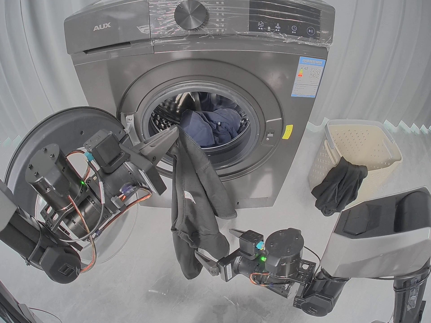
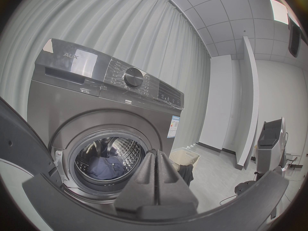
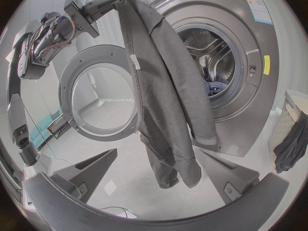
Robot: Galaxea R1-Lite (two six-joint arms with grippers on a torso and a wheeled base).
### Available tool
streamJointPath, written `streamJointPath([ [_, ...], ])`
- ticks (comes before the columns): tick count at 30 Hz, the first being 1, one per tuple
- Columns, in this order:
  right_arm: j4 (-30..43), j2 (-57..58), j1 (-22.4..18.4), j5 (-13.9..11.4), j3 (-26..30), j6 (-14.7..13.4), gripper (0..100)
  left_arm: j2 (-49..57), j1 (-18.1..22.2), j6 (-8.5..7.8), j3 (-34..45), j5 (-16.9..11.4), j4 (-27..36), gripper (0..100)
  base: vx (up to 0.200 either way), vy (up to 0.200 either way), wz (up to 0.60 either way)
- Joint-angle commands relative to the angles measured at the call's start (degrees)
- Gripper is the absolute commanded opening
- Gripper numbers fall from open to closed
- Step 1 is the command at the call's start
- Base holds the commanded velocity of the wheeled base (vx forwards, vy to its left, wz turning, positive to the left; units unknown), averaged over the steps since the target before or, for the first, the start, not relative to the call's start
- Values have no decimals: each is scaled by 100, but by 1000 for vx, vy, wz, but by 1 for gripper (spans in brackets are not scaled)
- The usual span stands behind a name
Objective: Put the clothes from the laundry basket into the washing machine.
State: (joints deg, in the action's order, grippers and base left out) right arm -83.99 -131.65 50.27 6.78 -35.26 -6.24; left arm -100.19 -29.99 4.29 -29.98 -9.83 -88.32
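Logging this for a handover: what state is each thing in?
Washer door: open.
Drum: holds a blue garment.
Left gripper: shut on the grey garment.
Grey garment: hanging before the drum opening.
Right gripper: open, at the grey garment's lower end.
Laundry basket: black garment draped over its rim.

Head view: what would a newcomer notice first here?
The long dark grey fabric garment dangling from the shut left gripper before the open drum of the grey front-loading washing machine, with navy blue clothes already inside. The right gripper sits open at the garment's lower end. To the right, a black garment drapes over the rim of the cream perforated laundry basket.
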Motion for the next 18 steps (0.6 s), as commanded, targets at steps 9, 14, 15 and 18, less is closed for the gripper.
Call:
streamJointPath([
  [9, -3, -784, 44, -27, -904, 9, 100, -18, 2, 2, -8, 7, -1, 0, 0, 0, 0],
  [14, 6, -1012, 26, -36, -1361, 27, 100, -18, -7, 2, -8, 7, -1, 0, 0, 0, 0],
  [15, 15, -1056, 18, -36, -1432, 27, 100, -18, -7, 2, -8, 7, -1, 0, 0, 0, 0],
  [18, 85, -1223, 9, -80, -1634, 27, 100, -18, -7, 2, -8, 7, -1, 0, 0, 0, 0],
])
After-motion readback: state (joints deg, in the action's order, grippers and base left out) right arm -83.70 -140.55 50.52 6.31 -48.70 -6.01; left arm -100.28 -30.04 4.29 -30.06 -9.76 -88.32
